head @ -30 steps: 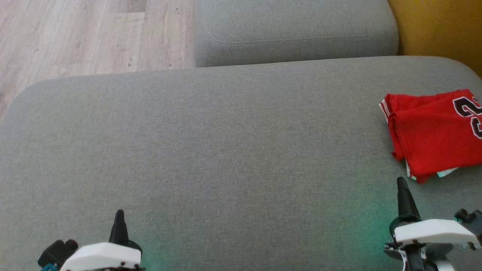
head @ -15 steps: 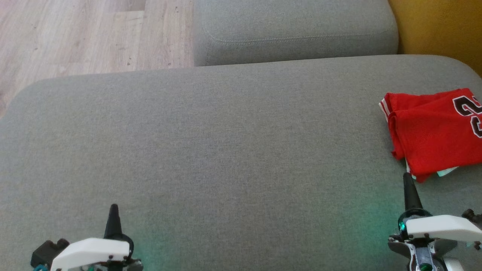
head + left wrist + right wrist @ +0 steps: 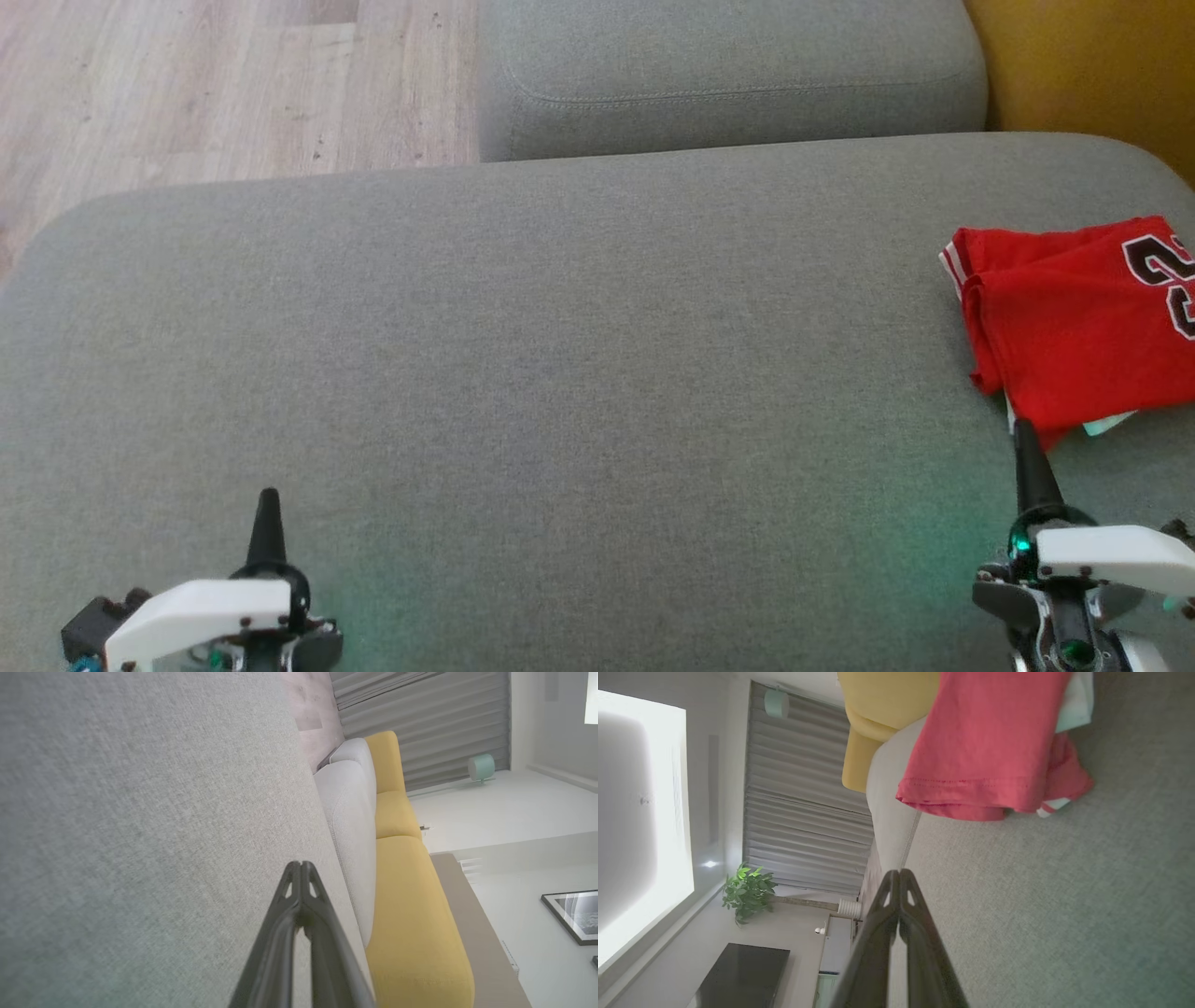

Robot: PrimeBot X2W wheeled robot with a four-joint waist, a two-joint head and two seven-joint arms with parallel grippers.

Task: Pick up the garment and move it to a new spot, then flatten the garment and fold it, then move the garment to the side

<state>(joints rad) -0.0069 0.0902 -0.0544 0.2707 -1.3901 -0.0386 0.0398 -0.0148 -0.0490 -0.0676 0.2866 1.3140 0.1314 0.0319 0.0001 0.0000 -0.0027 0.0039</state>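
On the grey sofa seat (image 3: 560,373), at its far right edge: one red garment (image 3: 1074,327), folded in layers, dark numerals uppermost, white trim showing at the near corner; lying free, nothing gripping it. Right gripper (image 3: 1024,443): fingers pressed together, empty; tips just short of the garment's near corner. Left gripper (image 3: 268,504): fingers together, empty; well apart from the garment, over bare seat. Step, as judged: the last, setting the folded garment aside, seemingly done; next move calls only for drawing both arms clear without snagging the cloth.
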